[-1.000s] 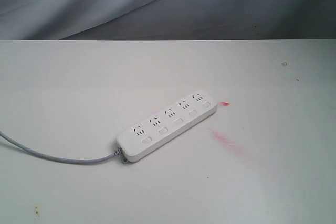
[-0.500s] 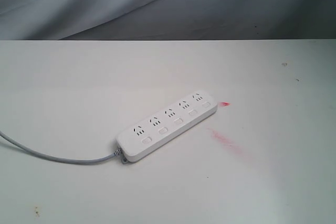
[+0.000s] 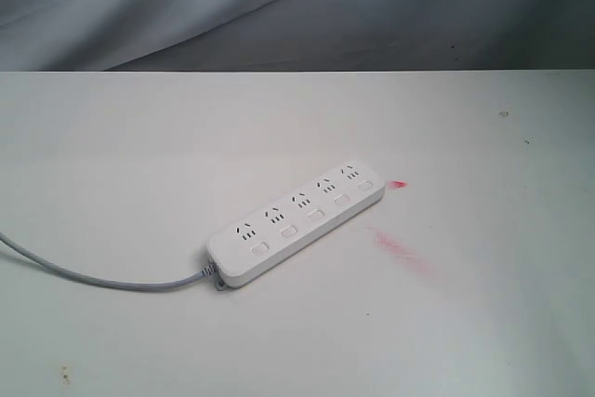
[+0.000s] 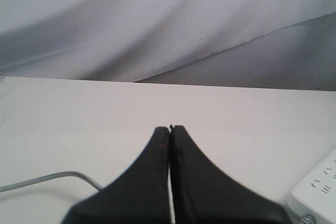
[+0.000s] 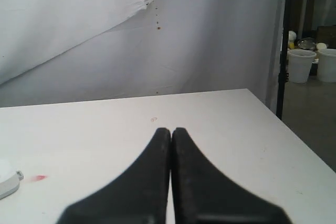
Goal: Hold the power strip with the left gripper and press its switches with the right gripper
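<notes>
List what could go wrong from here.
The strip lies loose and untouched: a press before it is held may slide it. The left gripper has its jaws shut; unopened, it would only shove the strip. The cord trails on the left and might snag that arm.

Power strip (image 3: 296,220): smooth white plastic, slight sheen. Cord (image 3: 139,286): grey, smooth sheath. Bench (image 3: 139,137): matt white (red smears, small specks). Backdrop (image 3: 186,6): creased cloth. Left gripper (image 4: 170,129), right gripper (image 5: 171,130): matt black jaws.
</notes>
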Controlling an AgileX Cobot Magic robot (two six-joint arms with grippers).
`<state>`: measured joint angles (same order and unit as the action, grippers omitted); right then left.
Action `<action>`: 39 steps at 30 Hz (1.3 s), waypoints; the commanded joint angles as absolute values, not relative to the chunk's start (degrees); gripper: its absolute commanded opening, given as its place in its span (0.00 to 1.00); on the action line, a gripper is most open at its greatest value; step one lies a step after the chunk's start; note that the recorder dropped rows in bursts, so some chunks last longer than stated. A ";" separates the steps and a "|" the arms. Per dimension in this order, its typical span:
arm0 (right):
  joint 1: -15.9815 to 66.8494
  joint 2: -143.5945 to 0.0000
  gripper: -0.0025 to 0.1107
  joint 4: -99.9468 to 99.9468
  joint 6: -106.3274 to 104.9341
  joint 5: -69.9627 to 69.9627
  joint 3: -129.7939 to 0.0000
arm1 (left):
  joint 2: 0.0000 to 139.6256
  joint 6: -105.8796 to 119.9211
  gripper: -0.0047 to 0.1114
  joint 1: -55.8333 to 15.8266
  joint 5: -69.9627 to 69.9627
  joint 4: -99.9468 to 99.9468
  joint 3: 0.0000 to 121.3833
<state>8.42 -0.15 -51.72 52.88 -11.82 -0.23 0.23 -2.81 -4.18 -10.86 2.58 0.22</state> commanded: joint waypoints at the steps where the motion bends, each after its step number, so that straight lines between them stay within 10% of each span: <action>1: 8.01 0.00 0.02 -51.32 52.46 -12.23 0.00 | 0.00 -2.76 0.04 -4.09 -10.56 2.68 0.00; 23: 8.01 0.00 0.02 -1.12 -3.35 -7.51 0.00 | 0.00 -2.76 0.04 -4.09 -10.56 2.68 0.00; 39: 8.01 0.00 0.02 1.16 0.63 -7.51 0.00 | 0.00 -2.76 0.04 -4.09 -10.56 2.68 0.00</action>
<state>8.42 -0.15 0.35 0.00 -8.41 -0.23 0.23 -2.81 -4.18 -10.86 2.58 0.22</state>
